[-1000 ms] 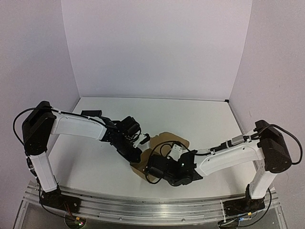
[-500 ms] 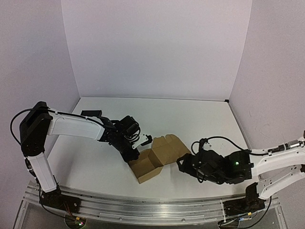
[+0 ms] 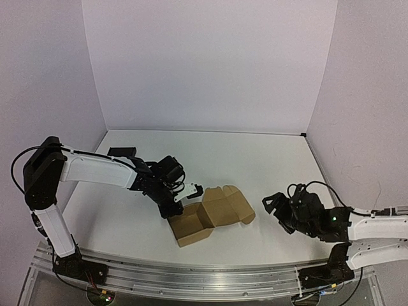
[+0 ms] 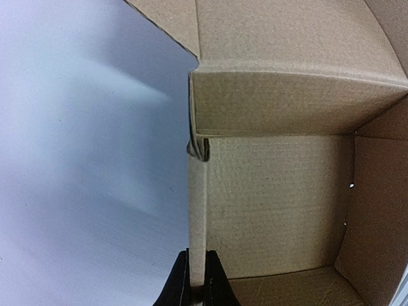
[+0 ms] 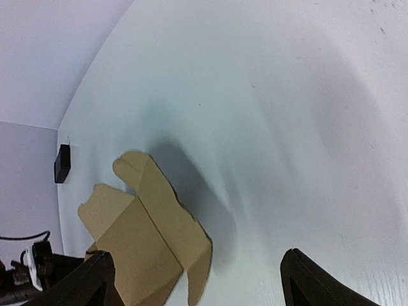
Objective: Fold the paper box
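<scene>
Left fingers (image 4: 182,287) were closed on one upright wall of the paper box (image 4: 274,204), one finger outside the cardboard edge and one inside it. The left wrist view looked down into the open box, showing its brown floor, its raised side walls and a doubled fold at one corner.

Right fingers (image 5: 95,284) stood wide apart and gripped nothing. They hung low over the bench (image 5: 268,95) at the near right, well apart from the box (image 5: 146,248), which lay ahead of them in the right wrist view.

From the top external view, the box (image 3: 210,213) sat on the white bench (image 3: 255,159) near its middle, between the two arms. It was only partly formed. A squarish, open-topped part lay at the near left, where the left fingers (image 3: 178,199) held it. A flat panel with rounded tabs spread away from it toward the right. The right fingers (image 3: 273,205) pointed toward that panel without touching it.

Farther back, a small black rectangular object (image 3: 122,152) lay on the bench at the far left, behind the left arm. Plain pale walls closed the bench on the left, far and right sides.
</scene>
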`<state>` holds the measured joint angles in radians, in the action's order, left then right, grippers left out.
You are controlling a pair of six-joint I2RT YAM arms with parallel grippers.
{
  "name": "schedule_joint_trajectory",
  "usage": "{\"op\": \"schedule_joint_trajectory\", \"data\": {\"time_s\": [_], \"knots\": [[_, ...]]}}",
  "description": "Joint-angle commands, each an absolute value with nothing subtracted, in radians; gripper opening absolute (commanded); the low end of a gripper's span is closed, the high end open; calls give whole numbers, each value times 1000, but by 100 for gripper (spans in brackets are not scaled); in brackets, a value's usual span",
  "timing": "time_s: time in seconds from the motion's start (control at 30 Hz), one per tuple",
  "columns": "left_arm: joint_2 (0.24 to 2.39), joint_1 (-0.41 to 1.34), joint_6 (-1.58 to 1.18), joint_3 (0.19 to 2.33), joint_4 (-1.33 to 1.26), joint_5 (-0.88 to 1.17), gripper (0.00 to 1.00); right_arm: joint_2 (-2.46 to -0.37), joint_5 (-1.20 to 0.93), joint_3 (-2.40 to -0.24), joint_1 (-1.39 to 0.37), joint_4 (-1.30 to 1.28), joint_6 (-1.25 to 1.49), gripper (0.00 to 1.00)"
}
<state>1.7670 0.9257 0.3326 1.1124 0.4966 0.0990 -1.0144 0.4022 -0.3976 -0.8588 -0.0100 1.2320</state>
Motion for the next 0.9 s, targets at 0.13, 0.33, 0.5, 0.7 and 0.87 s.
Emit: {"op": "schedule_joint_trajectory", "data": {"time_s": [0.13,0.33,0.5,0.7,0.87], "knots": [[1872,923,495,1232,624,94,0,-1402,-258,-637,-654,-5,883,88],[1898,925,525,1262,660,73,0,-1546,-345,-698,-646,-29,818,80],[1905,933,554,1261,662,45,0,-1609,-403,-708,-646,-29,798,72],[1918,952,552,1272,665,22,0,-1608,-481,-752,-649,-22,804,48],[1911,953,534,1282,664,39,0,-1568,-485,-818,-707,-18,842,23]]}}
